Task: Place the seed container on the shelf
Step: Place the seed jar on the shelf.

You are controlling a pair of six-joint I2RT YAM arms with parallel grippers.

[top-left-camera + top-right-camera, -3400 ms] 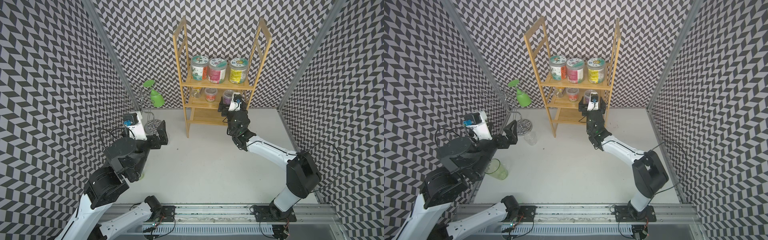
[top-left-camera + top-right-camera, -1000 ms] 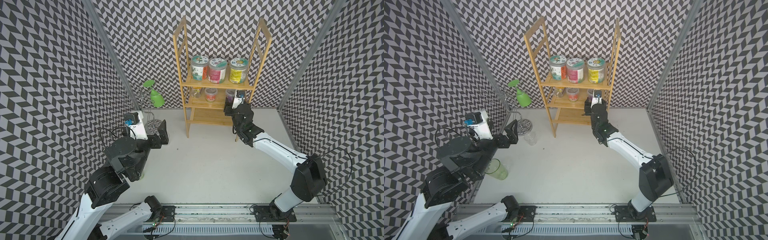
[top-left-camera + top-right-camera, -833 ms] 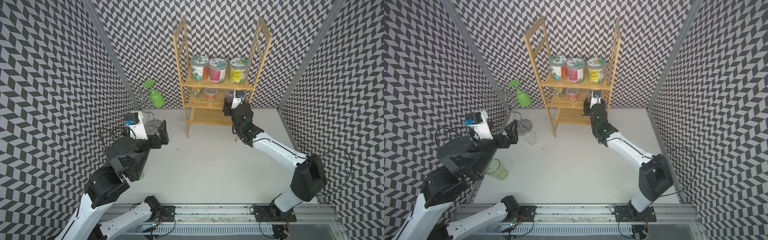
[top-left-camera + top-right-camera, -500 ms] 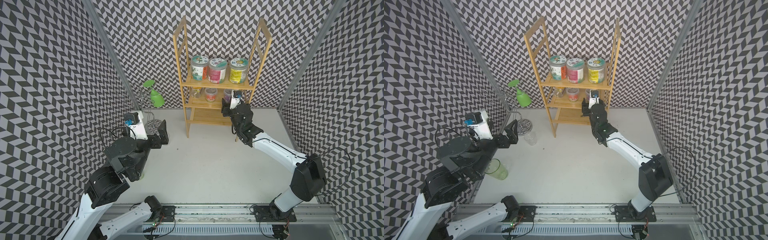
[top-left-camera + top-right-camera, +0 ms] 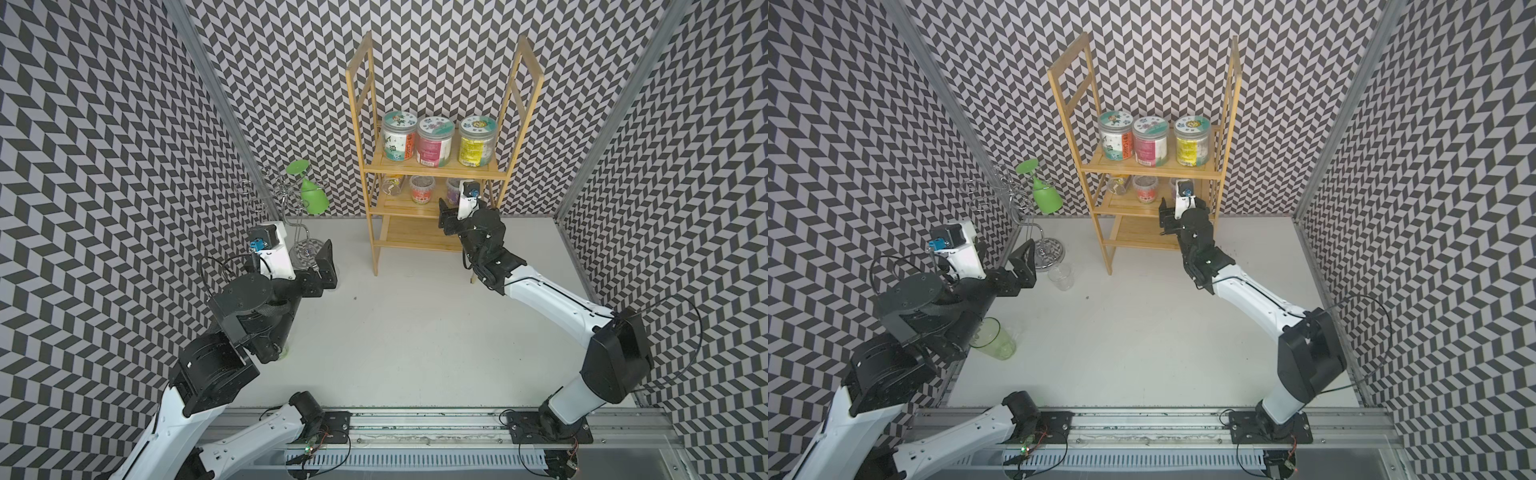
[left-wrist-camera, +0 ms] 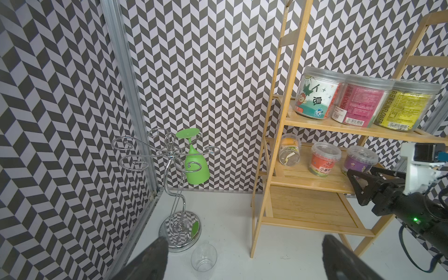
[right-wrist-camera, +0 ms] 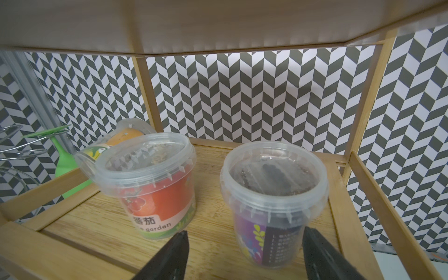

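Right wrist view has the right gripper (image 7: 245,230) with its jaws spread to either side of the purple pot (image 7: 271,194), clamping nothing. One finger stands clear toward the red pot (image 7: 155,194). The other sits right at the purple pot's wall, and I cannot tell whether it touches. The purple pot stands upright on the shelf (image 7: 84,230), on the middle tier at its right end, lid on. It is just beside the red pot but apart from it. Behind the red pot a third pot (image 7: 121,135) lies tipped over. Three big jars (image 5: 438,141) fill the top tier, which hangs low over the gripper.

By my reading the pot is placed and the step in hand is letting go and backing out. To do that well, the jaws should widen until both fingers are plainly off the wall. The wrist should then draw straight back along its line of entry, kept level. A lift would meet the tier above, and a sideways swing would knock the red pot. A finger left rubbing the wall could drag the purple pot toward the front edge.

Well away, the left gripper (image 6: 243,240) hangs wide open and empty near the wire stand (image 6: 174,169), with a clear cup (image 6: 203,259) below it.
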